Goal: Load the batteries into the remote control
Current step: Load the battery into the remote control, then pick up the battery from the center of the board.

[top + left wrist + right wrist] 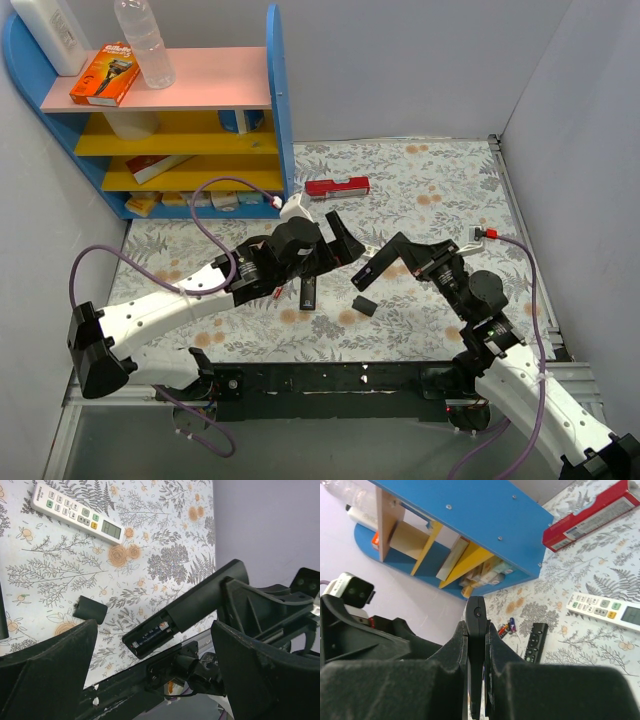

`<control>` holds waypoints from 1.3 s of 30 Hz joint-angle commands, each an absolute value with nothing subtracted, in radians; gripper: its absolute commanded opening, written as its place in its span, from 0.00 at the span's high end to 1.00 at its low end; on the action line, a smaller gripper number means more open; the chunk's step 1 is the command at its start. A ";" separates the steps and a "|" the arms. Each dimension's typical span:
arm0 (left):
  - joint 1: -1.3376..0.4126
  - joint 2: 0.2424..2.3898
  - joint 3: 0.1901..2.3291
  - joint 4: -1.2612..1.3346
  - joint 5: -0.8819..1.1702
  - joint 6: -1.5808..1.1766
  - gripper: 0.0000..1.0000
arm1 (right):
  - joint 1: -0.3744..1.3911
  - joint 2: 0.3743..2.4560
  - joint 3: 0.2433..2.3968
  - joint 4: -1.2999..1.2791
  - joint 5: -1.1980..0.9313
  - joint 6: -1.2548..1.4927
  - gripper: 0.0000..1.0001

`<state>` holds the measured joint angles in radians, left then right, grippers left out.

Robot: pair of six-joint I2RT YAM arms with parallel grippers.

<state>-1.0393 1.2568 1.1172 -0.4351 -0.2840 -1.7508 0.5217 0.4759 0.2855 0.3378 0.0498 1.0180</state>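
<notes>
Right gripper (393,256): seen from overhead, it is closed on the remote control (367,276), which is raised near mid-table.
Left gripper (345,240): faces it from the left, just beside it; from up here I can see its jaws stand wide open.
Back cover (365,305): lies by itself on the floral table (450,190), near the held remote.
Slim black remote (308,292): flat on the table by the left wrist.
Left wrist view, fingers (50,670): spread wide and holding nothing, with the remote control hanging tilted between them.
Battery bay (145,642): uncovered, with a battery (154,635) seated inside.
White remote (77,512): flat on the table, well apart.
Right wrist view, pads (452,655): pressed against both sides of the remote control's thin edge.
Loose batteries (508,627): red and blue, on the table just beside the slim black remote, near the blue shelf (470,525).
</notes>
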 commanded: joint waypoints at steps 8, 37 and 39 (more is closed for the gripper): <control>-0.836 1.239 1.081 -0.613 -0.248 -1.675 0.02 | 0.523 0.485 0.293 0.307 0.069 0.965 0.99; -0.308 1.514 0.986 -0.670 -0.314 -1.916 0.49 | 0.514 0.512 0.337 0.282 -0.054 0.876 0.99; -0.307 1.523 0.983 -0.663 -0.327 -1.934 0.50 | 0.514 0.518 0.339 0.287 -0.066 0.868 0.99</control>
<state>-0.3157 1.5265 0.9451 -0.6533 -0.2951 -1.8652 0.5182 0.5106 0.2844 0.2375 -0.0311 0.8967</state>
